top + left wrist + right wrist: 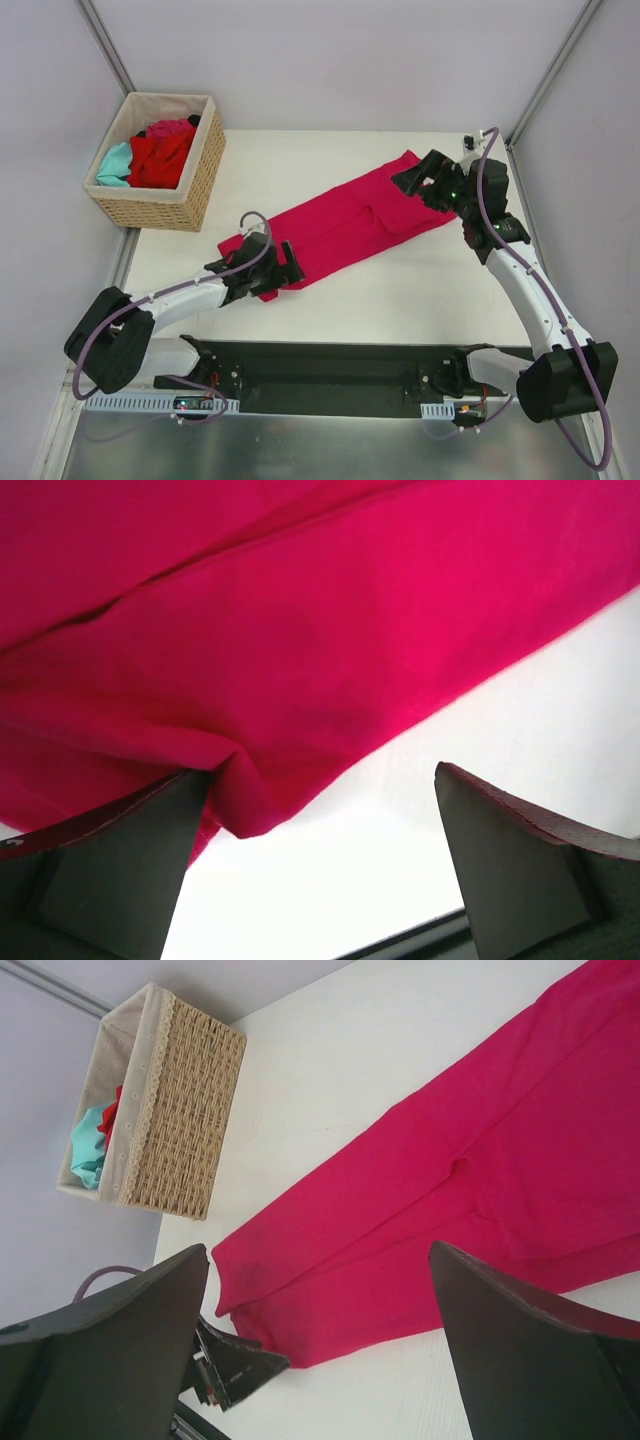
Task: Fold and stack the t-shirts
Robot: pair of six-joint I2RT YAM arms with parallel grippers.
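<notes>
Tan wicker basket (205, 178) sits at 10 o'clock in the top view, on the far-left corner of the white table (400, 290), with a pale cloth liner folded over its rim. The right wrist view also has it at 10 o'clock, seen side-on. A black base plate (330, 372) runs along the table's near edge at 6 o'clock, with grey metal sheet (300, 450) just nearer. Pale grey walls (320, 60) stand at 12 o'clock. Slanted frame struts at 11 (105, 45) and 1 o'clock (555, 70).
</notes>
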